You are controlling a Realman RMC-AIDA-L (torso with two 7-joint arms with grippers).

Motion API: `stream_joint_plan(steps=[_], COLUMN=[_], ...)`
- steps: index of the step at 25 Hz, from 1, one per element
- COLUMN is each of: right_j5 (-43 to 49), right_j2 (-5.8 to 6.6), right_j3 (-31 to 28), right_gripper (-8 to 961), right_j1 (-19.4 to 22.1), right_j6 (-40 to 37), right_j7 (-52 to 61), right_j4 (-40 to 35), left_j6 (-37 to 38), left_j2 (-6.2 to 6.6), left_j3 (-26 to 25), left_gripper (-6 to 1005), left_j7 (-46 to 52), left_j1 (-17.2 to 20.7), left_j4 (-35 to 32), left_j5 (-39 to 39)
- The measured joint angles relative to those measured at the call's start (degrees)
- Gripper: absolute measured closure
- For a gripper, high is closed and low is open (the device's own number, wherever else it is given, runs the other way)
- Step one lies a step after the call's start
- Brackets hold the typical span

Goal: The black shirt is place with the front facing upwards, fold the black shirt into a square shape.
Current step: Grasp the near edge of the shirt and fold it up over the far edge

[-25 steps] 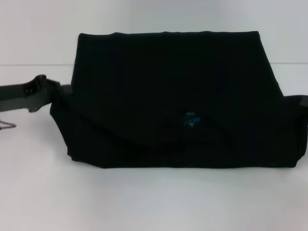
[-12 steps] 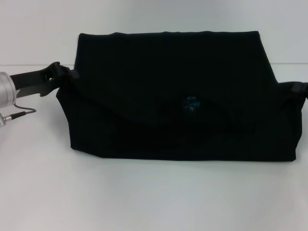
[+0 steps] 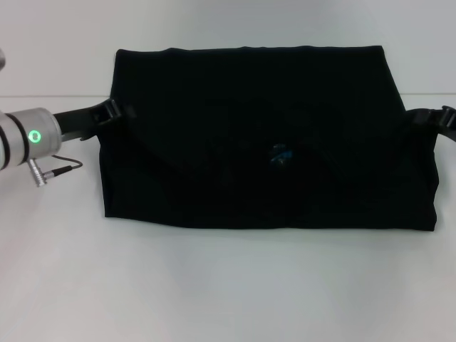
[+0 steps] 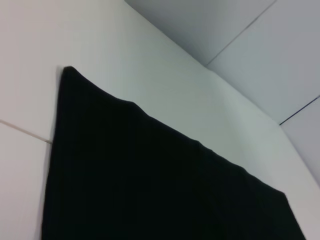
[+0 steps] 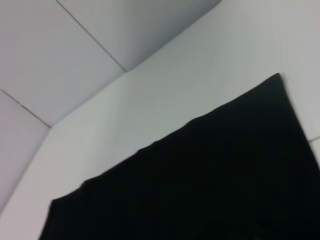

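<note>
Each tool, left (image 3: 112, 112) and right (image 3: 436, 117), meets the black shirt (image 3: 256, 135) edges; their opening cannot be told.

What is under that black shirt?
The black shirt lies folded on a white table. Anything beneath is covered. Only its blue neck label shows on top.

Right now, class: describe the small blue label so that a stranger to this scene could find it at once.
Find the white table, then the black shirt folded into a wide band across it. Slightly right of the shirt's middle sits the small blue label, the only spot of colour on otherwise plain black cloth.
</note>
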State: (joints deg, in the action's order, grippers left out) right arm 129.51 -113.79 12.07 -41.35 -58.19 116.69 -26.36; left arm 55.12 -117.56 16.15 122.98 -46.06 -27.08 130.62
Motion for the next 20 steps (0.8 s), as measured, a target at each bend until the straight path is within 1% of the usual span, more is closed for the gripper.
stream_joint_plan(steps=[3, 5, 7, 10, 13, 15, 20], right_j5=[0.0, 0.0, 0.0, 0.0, 0.0, 0.0, 0.0], right_j2=[-1.02, -1.44, -1.73, -1.89, -1.74, -1.58, -1.13], right_j3=[1.9, 3.0, 3.5, 3.9, 4.4, 4.7, 4.7], right_gripper=[796, 795, 793, 791, 789, 704, 496], right_j1=[-0.6, -0.9, -1.2, -1.3, -1.2, -0.8, 1.1], right_j6=[4.2, 6.1, 7.2, 7.8, 8.0, 7.7, 5.7], right_j7=[-0.1, -0.7, -2.1, -3.1, -3.2, -3.2, -2.7], right_j4=[0.3, 0.4, 0.4, 0.4, 0.4, 0.4, 0.3], left_j6=[-2.1, -3.4, -4.3, -5.2, -5.2, -5.2, -2.6], left_j2=[-0.98, -1.57, -1.72, -1.75, -1.77, -1.71, -0.58], left_j3=[0.4, 0.4, 0.4, 0.5, 0.5, 0.5, 0.5], left_gripper=[998, 998, 997, 925, 851, 798, 666], left_j7=[-0.6, -0.7, -0.8, -1.4, -2.2, -2.3, -1.2], left_j1=[-0.3, -0.4, -0.5, -0.5, -0.3, 0.0, 2.1], left_j4=[0.1, 0.1, 0.3, 0.5, 0.5, 0.6, 0.6], left_j5=[-0.4, -1.4, -1.9, -2.2, -2.6, -2.8, -2.7])
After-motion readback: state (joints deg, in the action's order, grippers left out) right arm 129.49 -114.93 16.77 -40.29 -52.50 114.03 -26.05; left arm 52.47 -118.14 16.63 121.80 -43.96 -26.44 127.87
